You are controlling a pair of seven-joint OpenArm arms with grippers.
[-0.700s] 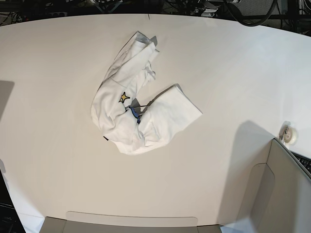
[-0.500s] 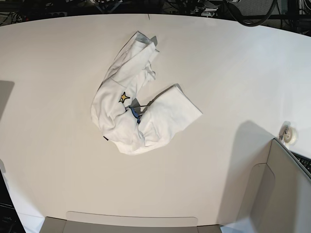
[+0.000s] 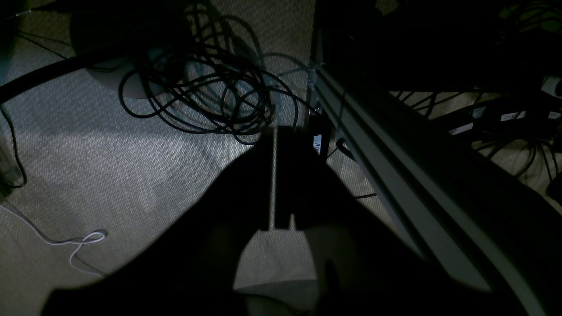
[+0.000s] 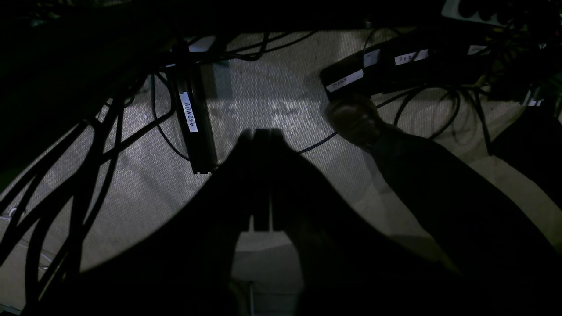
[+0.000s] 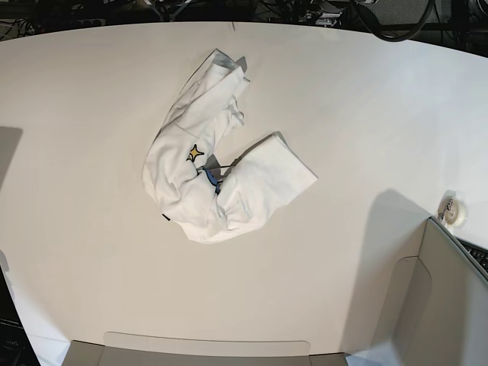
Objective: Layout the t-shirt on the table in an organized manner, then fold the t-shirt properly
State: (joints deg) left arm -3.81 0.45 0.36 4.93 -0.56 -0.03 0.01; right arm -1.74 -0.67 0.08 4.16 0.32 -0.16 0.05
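The white t-shirt (image 5: 217,164) lies crumpled in a curved heap on the table (image 5: 343,114), a little left of the middle, with a yellow star and a bit of blue print showing. No arm appears in the base view. In the left wrist view my left gripper (image 3: 277,139) hangs below table level over carpet and cables, its dark fingers pressed together, shut on nothing. In the right wrist view my right gripper (image 4: 262,134) is likewise shut and empty above the floor.
A grey-beige box panel (image 5: 450,297) stands at the table's right front corner, and a small white roll (image 5: 452,210) lies beside it. Below, coiled black cables (image 3: 206,87) and a metal table frame (image 3: 395,158) lie near my left gripper; power bricks (image 4: 373,70) lie near my right.
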